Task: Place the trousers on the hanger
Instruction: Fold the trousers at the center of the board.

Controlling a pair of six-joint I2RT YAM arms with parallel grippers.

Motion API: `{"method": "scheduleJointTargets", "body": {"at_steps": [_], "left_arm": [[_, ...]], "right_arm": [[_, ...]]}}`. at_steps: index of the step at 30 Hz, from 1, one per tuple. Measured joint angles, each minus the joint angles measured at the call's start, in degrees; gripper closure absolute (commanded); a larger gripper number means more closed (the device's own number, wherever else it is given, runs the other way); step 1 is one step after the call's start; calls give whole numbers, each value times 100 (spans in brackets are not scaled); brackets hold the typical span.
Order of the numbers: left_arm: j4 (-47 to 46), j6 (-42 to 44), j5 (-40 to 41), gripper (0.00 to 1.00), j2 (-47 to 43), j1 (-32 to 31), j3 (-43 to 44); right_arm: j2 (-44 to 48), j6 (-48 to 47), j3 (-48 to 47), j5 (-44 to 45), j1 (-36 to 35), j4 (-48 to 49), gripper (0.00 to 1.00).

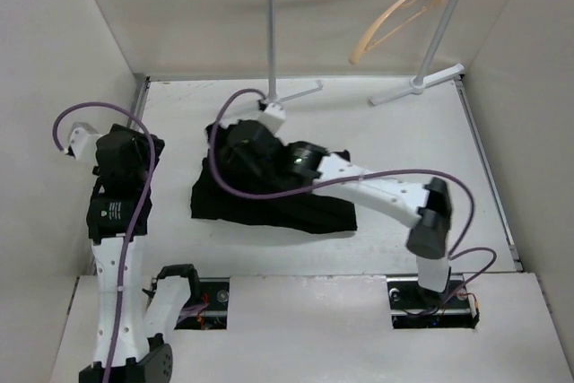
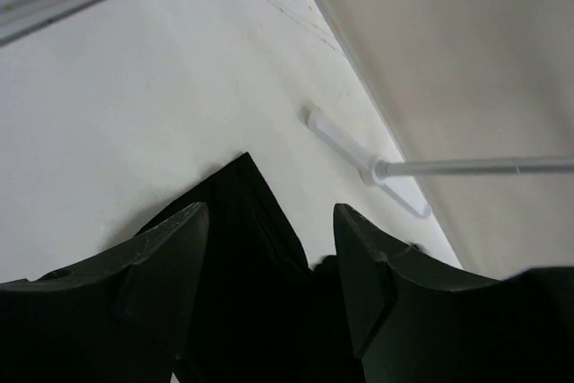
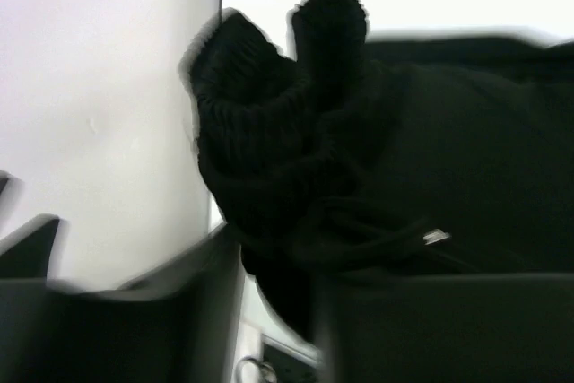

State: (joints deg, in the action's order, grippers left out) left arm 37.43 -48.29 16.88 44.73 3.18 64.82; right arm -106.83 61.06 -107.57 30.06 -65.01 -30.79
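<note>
**A:** Where are the trousers (image 1: pixel 269 208)?

**B:** They are a crumpled black heap on the white table (image 1: pixel 404 177), just in front of the left foot of the white rail stand (image 1: pixel 272 33). None of the cloth is on the stand.

**A:** And the hanger (image 1: pixel 396 17)?

**B:** It is a pale wooden hanger hooked over the stand's top bar, close to the right post. It tilts, with one shoulder dipping toward the left post, and it is bare, well apart from the trousers.

**A:** What are the arms doing?

**B:** The right arm reaches across the table. Its end effector (image 1: pixel 238 143) is in the air above the part of the heap nearest the stand's left foot. Its wrist camera is blurred, but a bunched ribbed band of black fabric sits between the two fingers. I cannot tell whether they are clamped on it or slack around it.

**A:** And the left one?

**B:** The left end effector (image 2: pixel 269 213) is well to the left of the stand's left post, clear of the heap. Its fingers are spread with nothing between them. Through the gap its camera sees a corner of the trousers on the table, and beyond that the stand's foot and pole.
</note>
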Motion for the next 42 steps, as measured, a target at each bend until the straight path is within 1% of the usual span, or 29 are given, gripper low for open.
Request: {"method": "scheduleJointTargets", "body": {"at_steps": [1, 3, 5, 8, 10, 11, 12, 14, 15, 16, 18, 20, 23, 24, 27, 29, 30, 33, 34, 36, 38, 42], "left_arm": [[20, 4, -33, 44, -35, 208, 0], [39, 17, -76, 44, -76, 568, 0], [59, 48, -94, 44, -98, 837, 0], [46, 101, -111, 43, -90, 918, -63], [-4, 125, -162, 44, -37, 822, -208], [-39, 136, -184, 44, 4, 719, -293], [-105, 160, -201, 44, 85, 562, -415], [-236, 247, -256, 44, 348, 160, -706], [-282, 306, -295, 44, 511, -33, -841], [-304, 382, -328, 44, 706, -223, -970], [-337, 566, -391, 45, 1274, -560, -1121], [-361, 737, -446, 45, 1843, -798, -1185], [-409, 890, -468, 43, 2420, -925, -1213], [-459, 901, -468, 41, 2459, -894, -1255], [-577, 903, -520, 35, 2365, -605, -1401], [-682, 907, -643, 34, 2330, -380, -1458], [-719, 911, -728, 36, 2378, -278, -1460], [-765, 925, -894, 37, 2688, -164, -1458], [-743, 909, -870, 36, 2745, -153, -1495], [-710, 848, -739, 34, 2505, -90, -1683], [-466, 758, -623, 34, 1860, 160, -1836], [160, 452, -437, 33, 695, 697, -1808]], "right_arm": [[-396, 11, -332, -85, -120, -2, 31], [-1075, 17, -903, -358, -297, 52, 18], [-1425, -22, -1075, -673, -426, 92, 14], [-1327, -131, -656, -979, -470, 109, 14], [-839, -243, 94, -1104, -332, 302, 20], [-509, -302, 533, -1169, -205, 398, 27], [-79, -382, 1060, -1259, -15, 522, 36], [778, -568, 1963, -1460, 507, 732, 63], [1180, -645, 2356, -1554, 780, 866, 71], [1604, -726, 2774, -1655, 1108, 999, 76], [2339, -866, 3569, -1759, 1637, 1220, 78], [2942, -1001, 4343, -1869, 1943, 1327, 75], [3547, -1189, 5412, -2124, 2085, 1349, 64], [3709, -1241, 5746, -2227, 2111, 1327, 60], [4079, -1338, 6500, -2457, 2149, 1322, 43], [4264, -1344, 6832, -2542, 2157, 1335, 38], [4330, -1346, 6951, -2586, 2173, 1346, 37], [4444, -1346, 7154, -2721, 2275, 1360, 34], [4468, -1346, 7178, -2758, 2319, 1375, 33], [4533, -1360, 7184, -2822, 2391, 1384, 32], [4603, -1386, 7187, -2865, 2455, 1453, 31], [4647, -1447, 7230, -2986, 2516, 1602, 29]]}}
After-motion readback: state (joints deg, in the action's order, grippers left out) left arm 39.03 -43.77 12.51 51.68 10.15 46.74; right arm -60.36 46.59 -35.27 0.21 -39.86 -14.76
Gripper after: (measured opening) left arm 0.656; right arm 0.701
